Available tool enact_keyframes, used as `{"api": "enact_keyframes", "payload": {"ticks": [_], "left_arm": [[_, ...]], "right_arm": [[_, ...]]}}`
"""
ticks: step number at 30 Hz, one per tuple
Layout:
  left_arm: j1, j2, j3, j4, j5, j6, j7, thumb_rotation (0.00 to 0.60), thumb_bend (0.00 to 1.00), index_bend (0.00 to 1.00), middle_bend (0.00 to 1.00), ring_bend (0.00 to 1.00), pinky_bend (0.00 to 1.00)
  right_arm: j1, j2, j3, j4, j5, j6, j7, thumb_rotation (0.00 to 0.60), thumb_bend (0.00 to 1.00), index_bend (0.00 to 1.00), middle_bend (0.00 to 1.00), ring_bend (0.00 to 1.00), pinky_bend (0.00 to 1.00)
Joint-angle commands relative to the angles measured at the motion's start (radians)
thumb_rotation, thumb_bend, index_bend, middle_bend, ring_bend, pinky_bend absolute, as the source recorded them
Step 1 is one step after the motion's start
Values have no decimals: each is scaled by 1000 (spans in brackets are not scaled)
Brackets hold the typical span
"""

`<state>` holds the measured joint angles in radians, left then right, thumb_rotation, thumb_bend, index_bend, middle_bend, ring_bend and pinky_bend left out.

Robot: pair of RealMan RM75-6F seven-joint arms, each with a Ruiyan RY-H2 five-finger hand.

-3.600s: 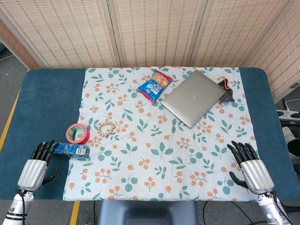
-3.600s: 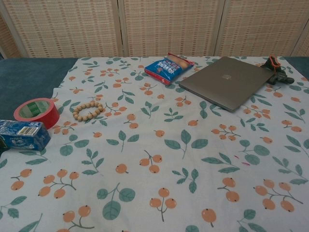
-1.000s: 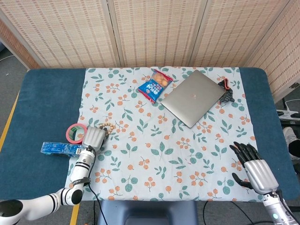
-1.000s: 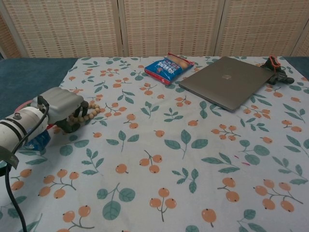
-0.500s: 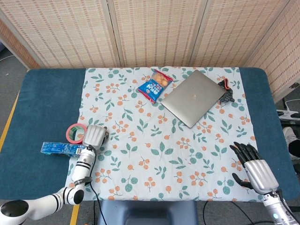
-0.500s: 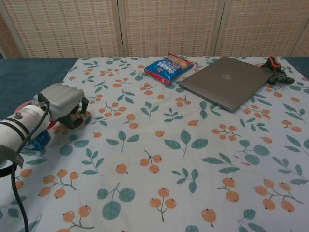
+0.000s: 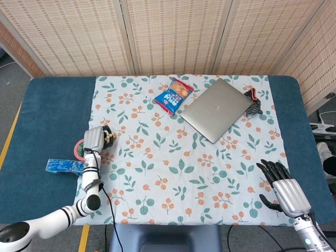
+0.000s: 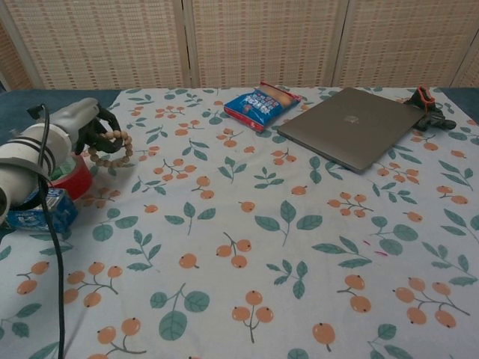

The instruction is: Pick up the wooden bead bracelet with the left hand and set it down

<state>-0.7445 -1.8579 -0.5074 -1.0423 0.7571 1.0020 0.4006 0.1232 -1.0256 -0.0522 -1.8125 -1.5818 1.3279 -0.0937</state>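
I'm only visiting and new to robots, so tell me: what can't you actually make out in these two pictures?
- Left hand: the head view shows mostly its back, so its grip on the bracelet is hidden there.
- Bracelet, head view: mostly behind the hand.
- Tape roll: partly covered by the left arm in both views.
- Right hand: outside the chest view.
- Black clip by the laptop: too small to identify.
- Snack bag print: too small to read.

Bracelet (image 8: 111, 147): matt wooden beads, held in dark plastic fingers (image 8: 96, 129) of the left hand (image 8: 81, 123), whose shell is smooth light-grey. Cloth (image 8: 247, 224) is matt printed fabric over a blue felt-like worktop (image 7: 50, 121); laptop (image 8: 350, 126) is smooth brushed metal. Snack bag (image 8: 258, 103) is glossy foil, tape (image 8: 71, 176) glossy red.
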Motion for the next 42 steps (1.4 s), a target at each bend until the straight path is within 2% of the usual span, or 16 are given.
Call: {"api": "enact_keyframes", "payload": {"ticks": [1,7,12,16,23,26,34,38,42], "left_arm": [[-27,18,-105,-3,-190,-73,0,600,735,731,818,689,804],[-58,81,-146,-53,-409,-115,95,600,748,724,828,695,817],[-37,192,-234,-176,-741,-287,53,600,714,678,820,691,804],[-11,268,-256,-225,-884,-434,-44,600,671,610,774,622,727],[11,320,-229,-250,-855,-563,-188,600,580,539,674,473,583],[13,335,-210,-244,-830,-602,-259,600,572,530,658,452,551],[4,354,-174,-243,-763,-595,-410,600,571,523,660,448,528],[12,356,-155,-258,-739,-579,-486,600,567,527,671,446,460],[20,376,-131,-267,-746,-634,-557,600,567,510,637,403,393]], "right_arm": [[2,-2,0,1,3,-5,-2,600,269,0,0,0,0],[7,-7,0,2,10,-18,-9,600,269,0,0,0,0],[7,-5,0,2,9,-16,-4,600,268,0,0,0,0],[9,-5,-2,4,6,-18,-1,600,269,0,0,0,0],[10,-9,-3,4,6,-23,-10,600,269,0,0,0,0],[12,-12,-5,3,6,-27,-16,600,269,0,0,0,0],[18,-20,-5,6,12,-40,-24,600,269,0,0,0,0],[20,-23,-7,6,13,-45,-28,600,269,0,0,0,0],[20,-24,-7,6,13,-45,-31,600,269,0,0,0,0]]}}
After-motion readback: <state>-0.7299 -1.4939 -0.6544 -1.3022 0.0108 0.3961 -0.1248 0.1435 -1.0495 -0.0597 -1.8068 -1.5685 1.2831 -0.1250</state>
